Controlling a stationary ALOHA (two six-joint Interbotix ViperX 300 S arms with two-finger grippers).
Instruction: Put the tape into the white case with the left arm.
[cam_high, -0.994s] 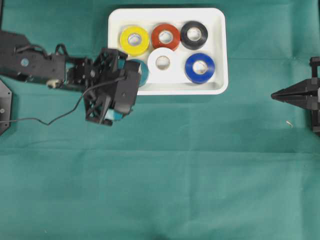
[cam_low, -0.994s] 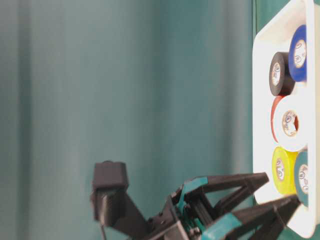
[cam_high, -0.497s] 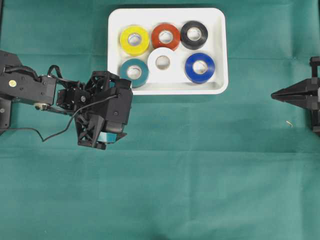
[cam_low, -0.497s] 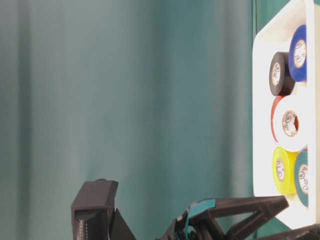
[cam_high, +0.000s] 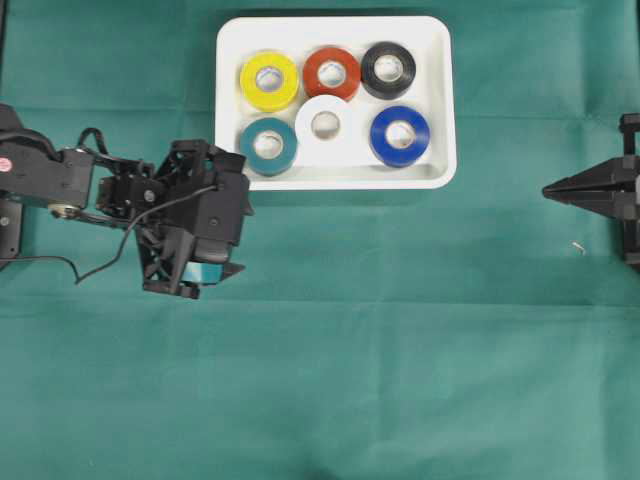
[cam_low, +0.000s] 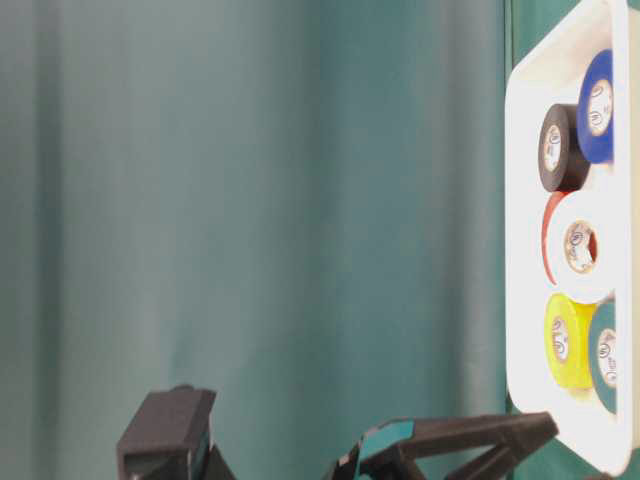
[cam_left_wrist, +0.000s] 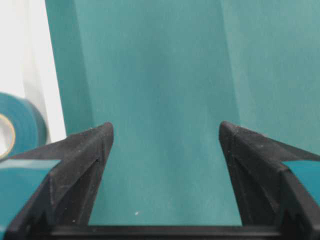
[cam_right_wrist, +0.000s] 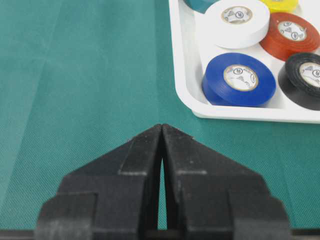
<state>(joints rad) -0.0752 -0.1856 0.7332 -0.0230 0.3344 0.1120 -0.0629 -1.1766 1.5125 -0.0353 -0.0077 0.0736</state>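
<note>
From the overhead view I saw the left arm (cam_high: 60, 180) reaching in from the left edge over the green cloth-covered worktop (cam_high: 400, 350), its thin black cable (cam_high: 110, 250) looping below it. The left gripper (cam_left_wrist: 165, 135) hung over bare cloth just beside the lower-left corner of the white case (cam_high: 440, 100), apart from it. In the left wrist view its two teal-stripped fingers (cam_left_wrist: 75, 165) stood wide apart with nothing between them but cloth.

The white case lay at the top centre of the worktop and held six rolls lying flat. The back row ran yellow tape (cam_high: 269, 80), red tape (cam_high: 331, 72), black tape (cam_high: 388, 69). The front row ran teal tape (cam_high: 268, 146), white tape (cam_high: 326, 125), blue tape (cam_high: 400, 135). The white roll touched the red one and overlapped it in the table-level view.

At the right edge the right gripper (cam_right_wrist: 162, 132) pointed towards the case, well apart from it, its plain black fingers (cam_right_wrist: 135, 160) pressed together on nothing.
</note>
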